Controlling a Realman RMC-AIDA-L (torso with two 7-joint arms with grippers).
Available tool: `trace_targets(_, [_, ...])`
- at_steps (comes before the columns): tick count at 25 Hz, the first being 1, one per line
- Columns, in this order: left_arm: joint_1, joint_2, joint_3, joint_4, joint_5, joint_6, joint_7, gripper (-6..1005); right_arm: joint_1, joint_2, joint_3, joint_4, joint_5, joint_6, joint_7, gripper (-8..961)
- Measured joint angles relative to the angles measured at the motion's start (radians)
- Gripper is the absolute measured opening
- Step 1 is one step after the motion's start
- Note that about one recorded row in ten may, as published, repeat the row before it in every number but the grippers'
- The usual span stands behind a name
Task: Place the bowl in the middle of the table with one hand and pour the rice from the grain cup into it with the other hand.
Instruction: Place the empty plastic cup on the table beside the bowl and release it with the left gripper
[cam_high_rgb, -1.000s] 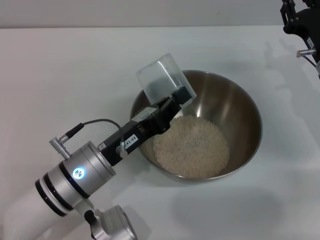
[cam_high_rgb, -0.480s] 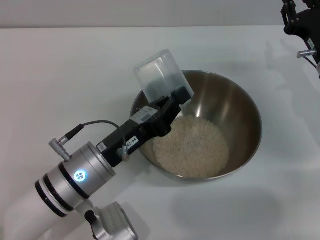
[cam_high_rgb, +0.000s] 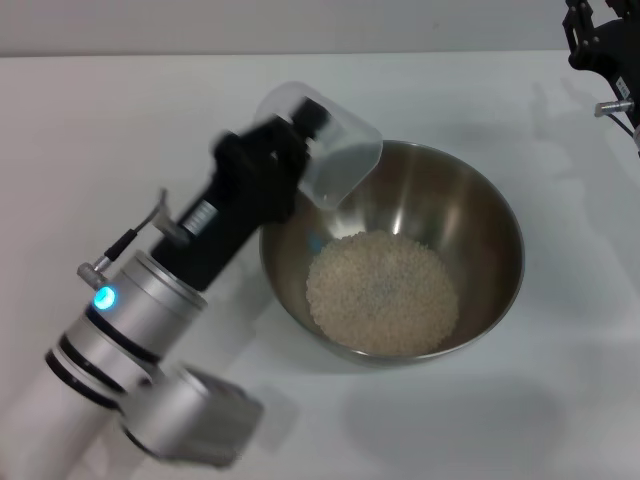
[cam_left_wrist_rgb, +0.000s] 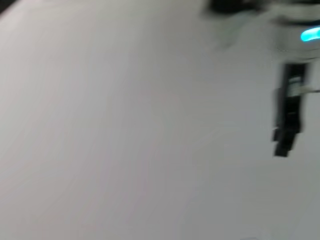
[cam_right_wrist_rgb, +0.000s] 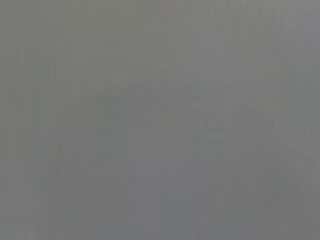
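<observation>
head view: left gripper (cam_high_rgb: 300, 135) clamps the empty-looking grain cup (cam_high_rgb: 335, 150) above the steel bowl (cam_high_rgb: 480, 215) rim at centre; a clumsy withdrawal could knock it and spill rice (cam_high_rgb: 382, 292). right gripper (cam_high_rgb: 600, 50), upper right: grip unclear.

- No text, brand or number can be read anywhere.
- The left arm (cam_high_rgb: 215, 215) carries a small white label on its black body, above the table's left half; its print is too blurred to make out.
- The wrist views show no writing at all.
</observation>
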Motion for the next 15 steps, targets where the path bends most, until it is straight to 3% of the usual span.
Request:
trace_targets(1, [0.007, 0.0, -0.028, -0.005, -0.001, -0.008, -0.079, 23, -0.001, 0.0, 0.0, 0.0, 0.0, 0.0, 0.0, 422])
trace_targets(2, [0.024, 0.0, -0.1, -0.011, -0.012, -0.046, -0.318, 23, -0.002, 0.001, 0.001, 0.0, 0.0, -0.002, 0.0, 423])
trace_targets(3, [0.024, 0.0, -0.1, -0.011, -0.012, -0.046, -0.318, 23, -0.002, 0.001, 0.001, 0.0, 0.0, -0.002, 0.0, 423])
trace_targets(6, [0.034, 0.0, -0.15, -0.012, -0.112, -0.14, -0.58, 23, -0.007, 0.002, 0.001, -0.001, 0.0, -0.01, 0.0, 423])
trace_targets(12, [0.033, 0.0, -0.152, -0.002, -0.344, -0.297, -0.906, 23, -0.022, 0.005, 0.002, -0.004, 0.0, -0.028, 0.0, 424])
trace_targets(15, [0.033, 0.0, -0.153, 0.002, -0.387, -0.328, -0.975, 23, -0.024, 0.005, 0.003, -0.005, 0.0, -0.029, 0.0, 425])
